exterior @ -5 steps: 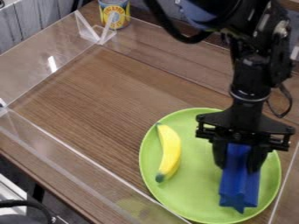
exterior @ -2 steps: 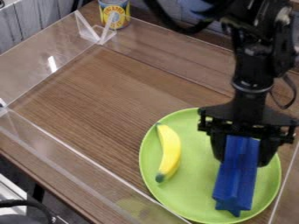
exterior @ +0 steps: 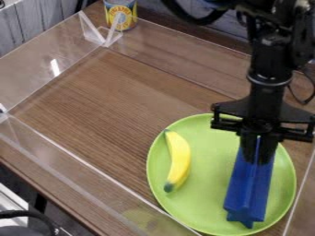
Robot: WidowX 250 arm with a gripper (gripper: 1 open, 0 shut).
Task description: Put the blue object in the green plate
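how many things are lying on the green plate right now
2. The banana lies on the left part of the green plate; the blue object lies on its right part, below the gripper. Nothing else shows on the plate.

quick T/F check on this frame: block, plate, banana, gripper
1. The blue block lies on the green plate. True.
2. The banana is off the plate, on the wooden table. False: it lies on the plate, left of the block.
3. The gripper is shut. True.
4. The block touches the banana. False: green plate shows between them.
5. A yellow can stands at the far edge of the table. True.
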